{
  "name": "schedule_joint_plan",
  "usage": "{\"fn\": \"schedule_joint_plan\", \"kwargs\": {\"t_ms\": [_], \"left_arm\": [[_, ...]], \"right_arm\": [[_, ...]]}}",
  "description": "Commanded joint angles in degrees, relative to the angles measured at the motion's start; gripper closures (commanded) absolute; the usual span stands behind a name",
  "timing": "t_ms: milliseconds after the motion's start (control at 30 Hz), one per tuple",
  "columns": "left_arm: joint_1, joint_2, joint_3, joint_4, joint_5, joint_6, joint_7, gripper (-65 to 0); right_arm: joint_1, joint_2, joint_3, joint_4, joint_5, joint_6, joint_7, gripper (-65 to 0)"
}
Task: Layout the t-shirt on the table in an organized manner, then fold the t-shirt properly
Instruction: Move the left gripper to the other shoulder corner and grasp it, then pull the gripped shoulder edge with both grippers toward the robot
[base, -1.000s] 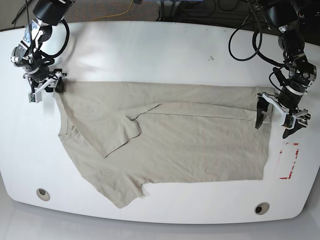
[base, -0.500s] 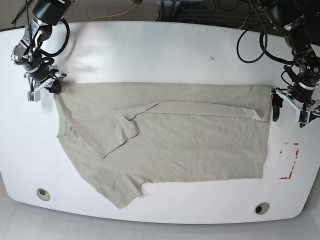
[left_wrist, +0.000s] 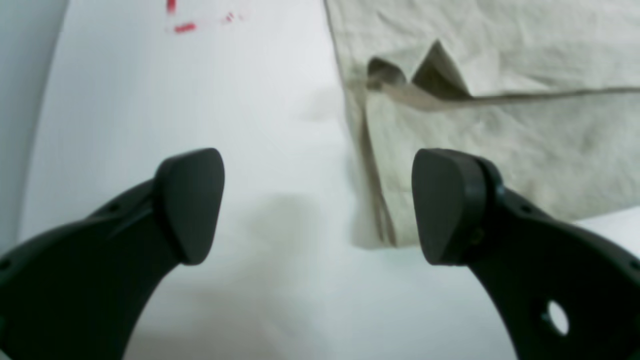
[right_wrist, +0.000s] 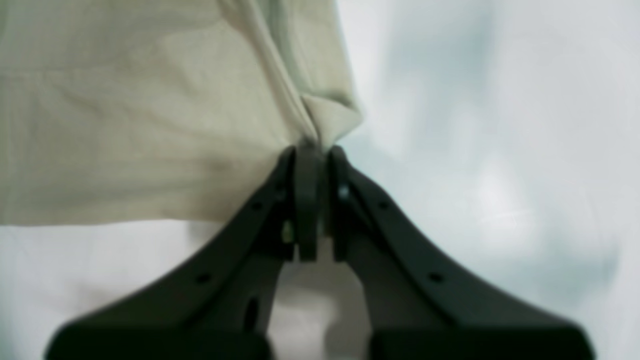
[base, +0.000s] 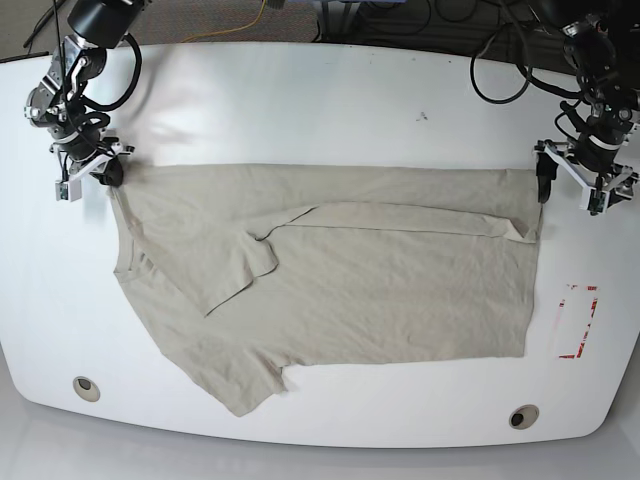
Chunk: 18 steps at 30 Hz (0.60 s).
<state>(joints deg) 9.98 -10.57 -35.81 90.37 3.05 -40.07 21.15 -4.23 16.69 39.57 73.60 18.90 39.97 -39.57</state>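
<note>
White table (base: 330, 90), t-shirt (base: 340, 290) spread flat

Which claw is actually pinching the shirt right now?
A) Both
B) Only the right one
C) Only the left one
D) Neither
B: the right gripper is shut on a bunched corner of the t-shirt, while the left gripper hangs wide open by the shirt's edge with no cloth between its fingers.
</note>
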Motion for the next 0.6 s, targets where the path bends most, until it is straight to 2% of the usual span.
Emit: {"fn": "schedule_joint_plan", "kwargs": {"t_ms": [0, 567], "left_arm": [[0.44, -0.38, -0.01, 1.02, -0.81, 0.07, -1.41, -54.6], [0.09, -0.38, 5.53, -5.40, -0.63, 0.07, -1.41, -54.5]], "right_arm": [[-0.21, 0.32, -0.14, 0.29, -1.53, 0.03, -2.23, 0.0], [-0.21, 0.24, -0.14, 0.29, -1.18, 0.03, -2.23, 0.0]]}}
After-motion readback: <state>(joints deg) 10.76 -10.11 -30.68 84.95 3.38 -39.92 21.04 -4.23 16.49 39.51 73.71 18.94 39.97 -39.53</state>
